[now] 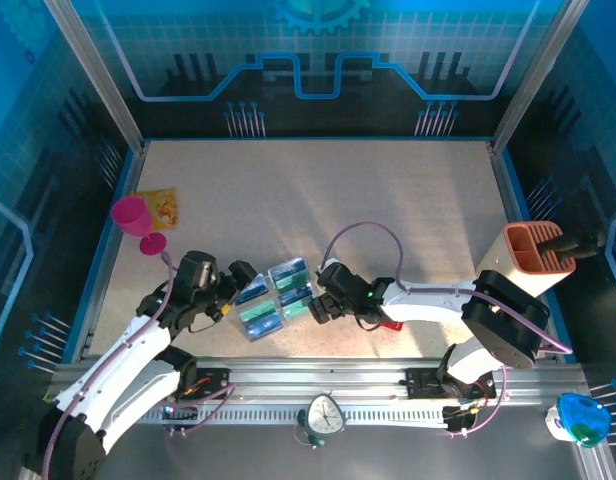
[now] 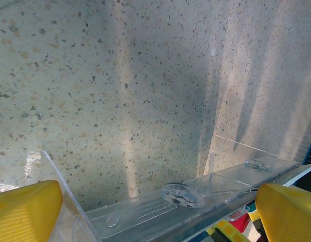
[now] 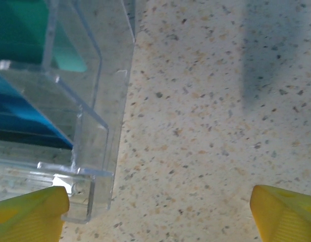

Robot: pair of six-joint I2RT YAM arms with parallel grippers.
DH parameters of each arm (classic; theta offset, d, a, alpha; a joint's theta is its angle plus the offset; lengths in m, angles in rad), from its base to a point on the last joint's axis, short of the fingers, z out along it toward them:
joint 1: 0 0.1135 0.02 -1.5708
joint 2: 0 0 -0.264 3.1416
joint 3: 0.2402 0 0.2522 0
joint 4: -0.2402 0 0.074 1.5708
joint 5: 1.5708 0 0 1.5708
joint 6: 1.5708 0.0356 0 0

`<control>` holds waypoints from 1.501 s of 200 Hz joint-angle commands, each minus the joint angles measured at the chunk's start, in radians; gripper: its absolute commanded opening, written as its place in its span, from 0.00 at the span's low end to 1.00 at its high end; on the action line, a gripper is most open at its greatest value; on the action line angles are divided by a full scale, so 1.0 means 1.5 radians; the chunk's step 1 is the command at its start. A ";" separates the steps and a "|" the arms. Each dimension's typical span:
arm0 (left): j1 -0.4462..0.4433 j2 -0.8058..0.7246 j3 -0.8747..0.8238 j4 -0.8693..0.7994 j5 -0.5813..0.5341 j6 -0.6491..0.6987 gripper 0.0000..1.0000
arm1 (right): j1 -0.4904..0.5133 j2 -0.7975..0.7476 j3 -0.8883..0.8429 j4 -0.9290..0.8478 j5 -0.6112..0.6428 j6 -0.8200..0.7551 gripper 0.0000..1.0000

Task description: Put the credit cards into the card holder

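So the left gripper (image 1: 238, 279) is spread about as wide as it goes. In its wrist camera the yellow fingertips (image 2: 25, 210) sit in the two bottom corners, with the edge of a clear plastic case (image 2: 186, 200) running across between them. I honestly can't tell whether either pad touches the plastic, but it doesn't look clamped on anything. The credit cards (image 1: 286, 272), blue ones and teal ones, sit inside that case. From above, the case is right at the left gripper's tips and lies between the two grippers. The right gripper (image 1: 316, 308) is also wide open with nothing in it, just bare speckled table (image 3: 206, 126) between its fingers. The corner of the case is just beside one of its fingertips (image 3: 29, 212), and you can see teal and blue through the clear wall on that side. The card holder (image 1: 391, 325) is that clear case. There's a red bit behind the right gripper, tucked under that arm's forearm and mostly hidden, so I can't say what it is. Other stuff: a pink goblet (image 1: 136, 218) and a yellow-orange packet (image 1: 156, 207) sit well off to the left gripper's outer side. An orange-brown organizer (image 1: 533, 255) stands well away from the right gripper, out past that arm's elbow.
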 commanded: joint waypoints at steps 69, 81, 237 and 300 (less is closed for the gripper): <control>-0.071 0.173 0.106 0.124 -0.061 0.002 0.99 | -0.094 0.030 0.020 0.026 0.010 -0.034 0.93; -0.077 0.200 0.120 0.139 -0.065 0.005 0.99 | -0.108 0.033 0.018 0.030 0.008 -0.035 0.93; -0.085 0.245 0.230 0.077 -0.113 0.128 0.99 | -0.153 -0.218 -0.047 -0.058 -0.099 0.013 0.92; -0.037 0.167 0.260 -0.004 -0.125 0.169 0.99 | -0.017 -0.206 -0.058 0.006 -0.148 0.102 0.91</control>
